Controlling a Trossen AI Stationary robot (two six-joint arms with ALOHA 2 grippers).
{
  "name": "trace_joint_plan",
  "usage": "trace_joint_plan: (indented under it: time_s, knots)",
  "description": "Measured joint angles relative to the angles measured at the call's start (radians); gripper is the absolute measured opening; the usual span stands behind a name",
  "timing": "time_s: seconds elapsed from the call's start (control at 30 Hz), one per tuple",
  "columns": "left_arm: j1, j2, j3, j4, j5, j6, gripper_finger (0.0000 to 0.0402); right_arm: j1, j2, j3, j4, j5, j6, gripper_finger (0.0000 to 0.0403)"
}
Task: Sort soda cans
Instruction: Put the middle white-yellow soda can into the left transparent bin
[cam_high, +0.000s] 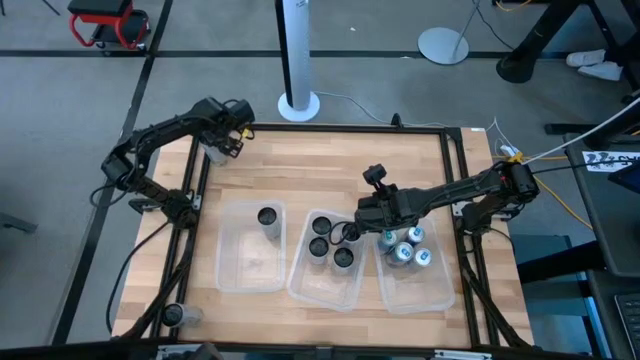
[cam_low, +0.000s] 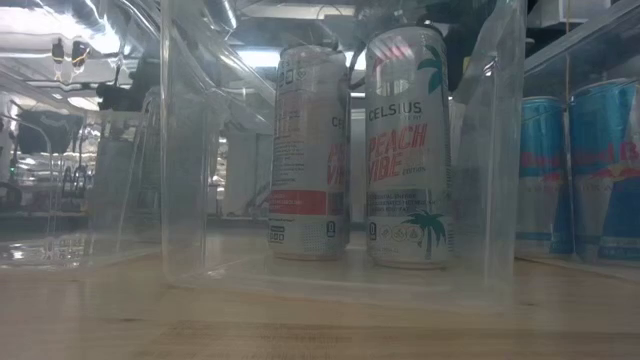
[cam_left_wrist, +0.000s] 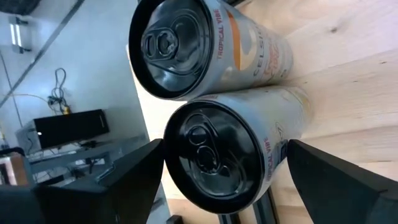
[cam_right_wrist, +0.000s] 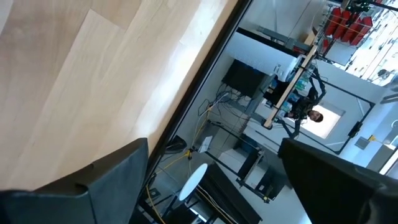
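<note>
Bins: three clear bins (cam_high: 250, 272) are set side by side on the table (cam_high: 330, 165).
Left bin: one dark-topped can (cam_high: 268, 217).
Middle bin: four dark-topped cans (cam_high: 319, 248).
Right bin: four blue-white cans (cam_high: 403, 252).
Left gripper (cam_high: 222, 146): spread open around one of two cans (cam_left_wrist: 224, 155) at the table's far-left corner.
Right gripper (cam_high: 352, 232): held open over bare table beyond the bins, nothing gripped.

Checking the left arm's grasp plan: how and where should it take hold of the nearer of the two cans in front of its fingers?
Grip the nearer can around its round side wall, about mid-height, one finger on each flank. The left gripper is open and already straddles it. Probably best to come straight on: the second can sits right beside it and blocks that side.
</note>
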Motion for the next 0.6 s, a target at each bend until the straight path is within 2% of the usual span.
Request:
trace_joint_plan:
  time_s: [0.43, 0.6]
  knots:
    - [0.000, -0.002, -0.015, 0.026, 0.012, 0.022, 0.0321, 0.000, 0.000, -0.068, 0.049, -0.008, 0.000, 0.0364]
    - [0.002, -0.002, -0.013, 0.019, 0.051, 0.027, 0.0321, 0.000, 0.000, -0.068, 0.051, -0.008, 0.000, 0.0364]
